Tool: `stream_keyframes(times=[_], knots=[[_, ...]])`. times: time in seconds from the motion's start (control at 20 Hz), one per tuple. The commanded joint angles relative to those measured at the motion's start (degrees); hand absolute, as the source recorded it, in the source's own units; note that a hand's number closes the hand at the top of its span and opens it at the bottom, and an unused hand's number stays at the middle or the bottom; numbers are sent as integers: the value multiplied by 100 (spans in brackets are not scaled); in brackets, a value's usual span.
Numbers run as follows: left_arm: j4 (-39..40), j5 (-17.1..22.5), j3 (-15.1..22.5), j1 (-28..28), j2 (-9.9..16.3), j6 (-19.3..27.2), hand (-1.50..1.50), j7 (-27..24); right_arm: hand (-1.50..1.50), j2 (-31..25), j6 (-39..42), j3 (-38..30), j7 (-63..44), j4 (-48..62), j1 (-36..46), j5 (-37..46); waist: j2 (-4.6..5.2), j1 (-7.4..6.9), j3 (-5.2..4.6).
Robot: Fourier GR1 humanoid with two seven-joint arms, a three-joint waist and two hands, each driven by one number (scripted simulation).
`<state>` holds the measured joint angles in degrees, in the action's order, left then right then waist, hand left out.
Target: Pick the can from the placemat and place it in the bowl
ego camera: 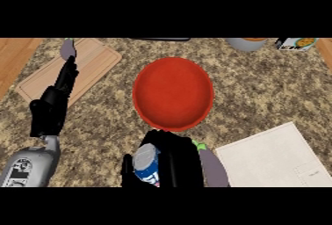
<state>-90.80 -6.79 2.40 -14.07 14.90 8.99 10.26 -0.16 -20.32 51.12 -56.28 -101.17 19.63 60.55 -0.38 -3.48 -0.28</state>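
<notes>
A speckled granite counter (266,88) (brown and tan) meets wooden flooring (16,55) at its left edge.

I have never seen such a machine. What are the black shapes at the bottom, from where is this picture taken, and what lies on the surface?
The picture is taken from the robot's head, looking steeply down at a speckled kitchen counter. The black shapes are its two hands on grey forearms, coming in from the lower edge.

The right hand is curled round a can with a silver top, just below a red bowl. The can is to go into that bowl. The left hand is open and resting at the left, fingers pointing up.

Also on the counter: a wooden board at upper left and a pale placemat at lower right. Along the top edge are a grey pot and a small box, both partly cut off.
</notes>
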Motion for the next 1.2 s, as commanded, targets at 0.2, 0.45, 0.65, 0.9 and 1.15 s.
stream_keyframes(times=[0.2,0.45,0.65,0.9,1.15], knots=[[169,-77,110,-22,-119,10,0,-188,150,14,-1225,-365,-1502,1040,1566,234,78,-53,12],[170,-97,30,-181,-99,51,0,-71,150,13,-1707,-775,-1668,1740,2391,62,76,-40,21],[306,1,-175,-215,39,-45,0,-216,150,12,-1917,-1239,-1194,3077,2872,270,112,8,21],[-118,-19,-105,-98,13,-54,0,184,150,13,-1728,-1366,-1081,4229,3128,493,69,90,26],[-20,-199,-7,26,-160,92,0,-87,150,13,-2155,-1802,-631,5518,3462,460,91,126,27]])
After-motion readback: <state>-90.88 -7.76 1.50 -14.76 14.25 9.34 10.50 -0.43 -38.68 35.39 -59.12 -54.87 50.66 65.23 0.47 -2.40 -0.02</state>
